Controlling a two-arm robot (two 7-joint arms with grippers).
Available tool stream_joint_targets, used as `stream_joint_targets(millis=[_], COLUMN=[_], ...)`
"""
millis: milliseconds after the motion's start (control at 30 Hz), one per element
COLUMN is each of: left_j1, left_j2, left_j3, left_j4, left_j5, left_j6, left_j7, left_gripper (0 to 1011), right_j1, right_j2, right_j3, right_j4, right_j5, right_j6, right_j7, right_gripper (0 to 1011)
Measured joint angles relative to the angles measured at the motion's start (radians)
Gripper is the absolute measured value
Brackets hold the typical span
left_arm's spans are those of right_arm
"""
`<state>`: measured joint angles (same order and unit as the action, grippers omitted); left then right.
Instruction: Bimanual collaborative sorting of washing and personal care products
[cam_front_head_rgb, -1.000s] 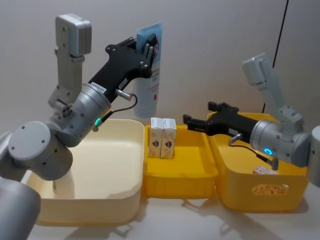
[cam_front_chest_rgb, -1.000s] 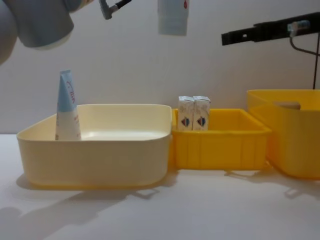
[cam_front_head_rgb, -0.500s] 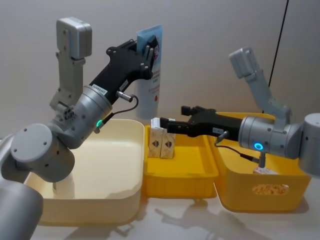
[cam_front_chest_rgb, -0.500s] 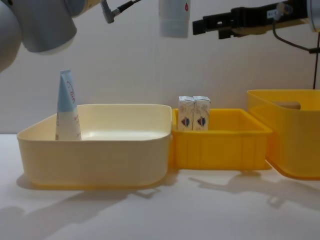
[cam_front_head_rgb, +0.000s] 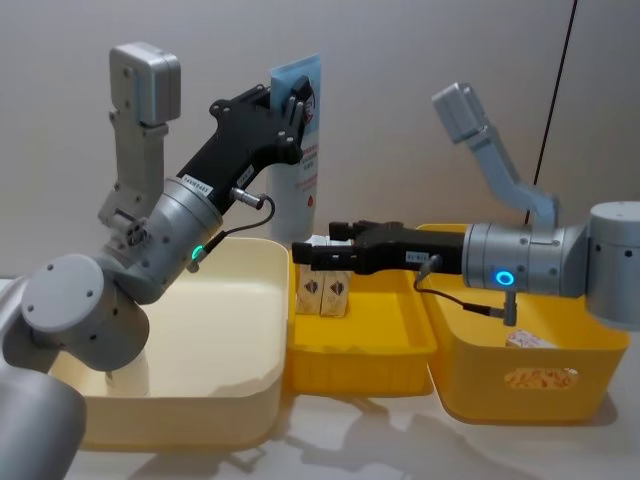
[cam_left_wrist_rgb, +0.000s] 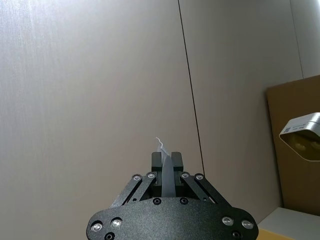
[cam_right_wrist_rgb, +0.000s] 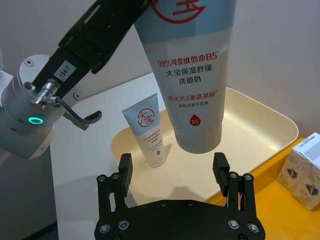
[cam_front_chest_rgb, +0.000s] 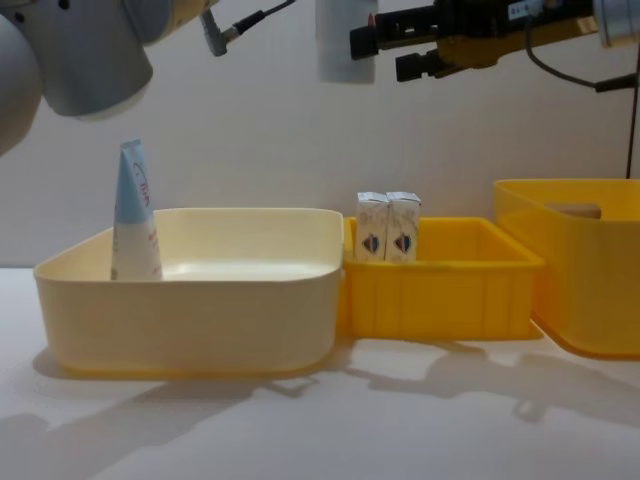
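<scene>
Left tool (cam_front_head_rgb: 297, 105): raised high over the far rim of the cream tub (cam_front_head_rgb: 240, 370), its fingers pressed together on the flat crimped end of a tube; the left wrist view shows that thin edge pinched between the two pads (cam_left_wrist_rgb: 167, 162).
Held tube (cam_front_head_rgb: 300, 180): light blue and white with red script, hanging straight down from the left tool, cap end lowest, clear of every tub.
Right tool (cam_front_head_rgb: 308, 255): reached across from the right, level, with its fingers spread wide and nothing gripped. In the right wrist view (cam_right_wrist_rgb: 172, 165) the held tube (cam_right_wrist_rgb: 192, 75) hangs just ahead of it, in line with the gap between the fingers. In the chest view its tips (cam_front_chest_rgb: 385, 55) sit just beside the cap end of the held tube (cam_front_chest_rgb: 347, 45); I cannot tell whether they touch.
Second tube (cam_front_chest_rgb: 133, 215): well below the left tool, standing cap down in the cream tub's (cam_front_chest_rgb: 200, 310) near left corner, leaning against the wall.
Cartons (cam_front_head_rgb: 325, 285): two small white ones, upright and touching, directly below the right tool, at the left end of the middle yellow tub (cam_front_head_rgb: 360, 365).
Right yellow tub (cam_front_head_rgb: 520, 385): deeper, under the right arm, behind the right tool.
Desk (cam_front_chest_rgb: 400, 420): white, carrying all three tubs side by side.
</scene>
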<state>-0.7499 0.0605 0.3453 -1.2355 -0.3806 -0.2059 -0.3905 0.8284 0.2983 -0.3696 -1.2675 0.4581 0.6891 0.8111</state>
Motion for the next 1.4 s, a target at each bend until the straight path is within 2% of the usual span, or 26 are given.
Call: stream_joint_targets(millis=[333, 700, 1100, 1400], left_j1=[0.008, 0.013, 0.018, 0.024], left_j2=[-0.001, -0.002, -0.003, -0.003], left_j3=[-0.001, -0.002, 0.000, 0.000], left_j4=[-0.003, -0.006, -0.015, -0.023], left_j5=[0.000, 0.001, 0.007, 0.012], left_j6=[0.001, 0.005, 0.011, 0.014], left_j7=[0.004, 0.008, 0.015, 0.020], left_gripper=[115, 115, 116, 116], right_j1=[0.012, 0.029, 0.056, 0.082], right_j2=[-0.009, -0.010, -0.021, -0.045], right_j3=[-0.014, -0.048, -0.088, -0.113], right_j4=[0.004, 0.005, 0.040, 0.086], right_j5=[-0.017, -0.071, -0.106, -0.129], right_j6=[-0.036, -0.117, -0.192, -0.246], right_j7=[-0.034, -0.081, -0.095, -0.121], right_gripper=[1001, 1001, 1001, 1001])
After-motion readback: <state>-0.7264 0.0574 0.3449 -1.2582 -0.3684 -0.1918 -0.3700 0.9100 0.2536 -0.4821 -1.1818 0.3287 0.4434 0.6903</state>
